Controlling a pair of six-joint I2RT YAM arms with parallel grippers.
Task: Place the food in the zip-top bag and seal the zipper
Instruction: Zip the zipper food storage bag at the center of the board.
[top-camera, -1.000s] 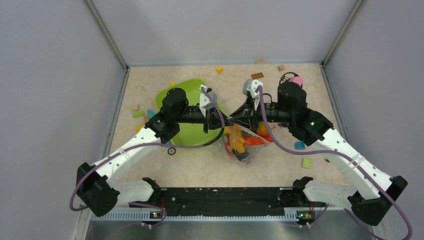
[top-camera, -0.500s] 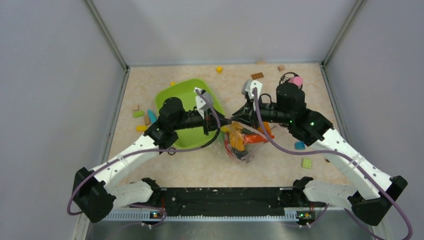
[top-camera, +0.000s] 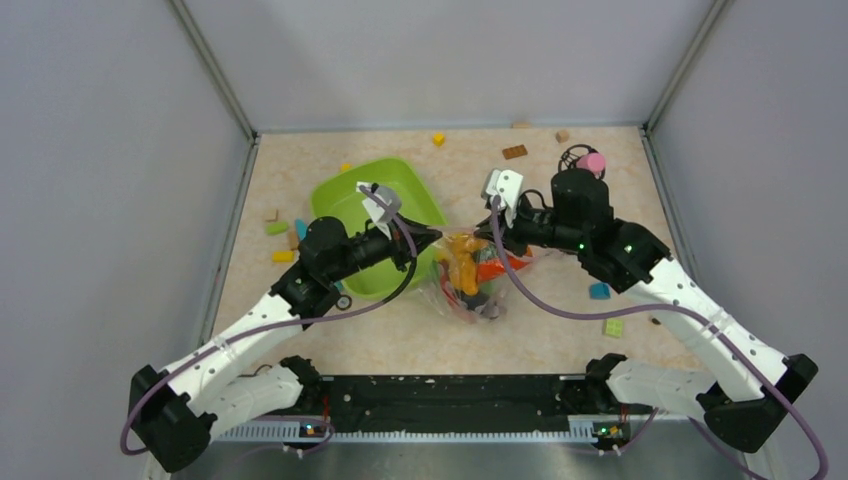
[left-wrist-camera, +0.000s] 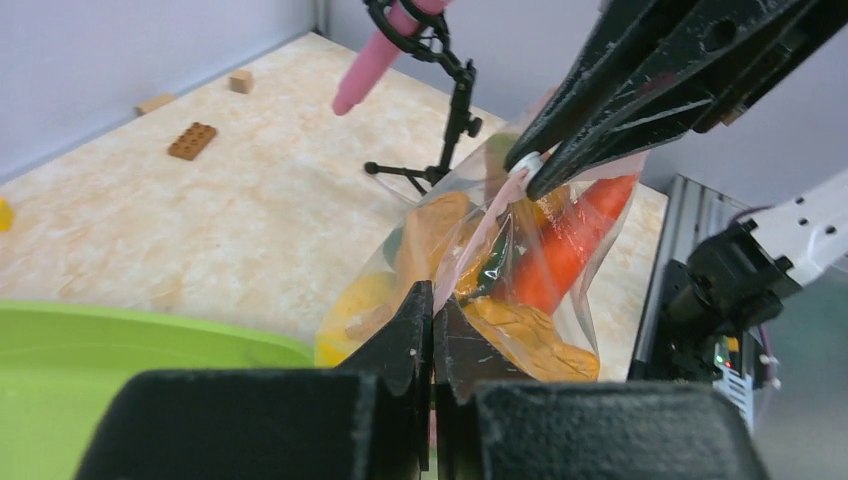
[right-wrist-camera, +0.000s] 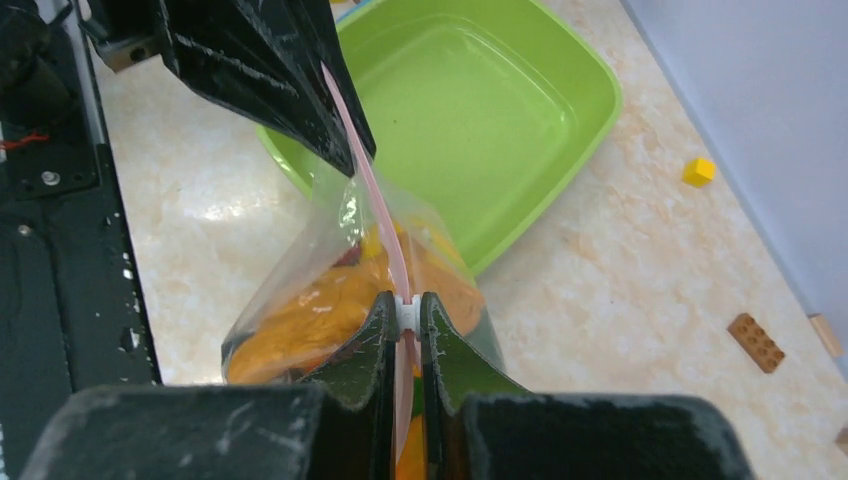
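The clear zip-top bag (top-camera: 468, 290) hangs between my two grippers, its bottom on the table. It holds the food: an orange carrot (left-wrist-camera: 575, 240), a yellow lemon (left-wrist-camera: 350, 300) and other orange and green pieces. My left gripper (top-camera: 436, 237) is shut on the left end of the pinkish zipper (right-wrist-camera: 370, 210), as the left wrist view (left-wrist-camera: 433, 300) shows. My right gripper (top-camera: 488, 229) is shut on the white zipper slider (right-wrist-camera: 406, 310) further right. The strip is stretched taut between them.
The lime-green tray (top-camera: 375, 215) lies just left of the bag, under my left arm. A pink piece on a black stand (top-camera: 590, 160) stands at the back right. Loose blocks lie around: brown (top-camera: 514, 152), yellow (top-camera: 438, 139), blue (top-camera: 599, 291), green (top-camera: 612, 326).
The grippers have drawn apart along the zipper. My left arm pulled back to the left, the right gripper shifted right, and the strip between them has lengthened.
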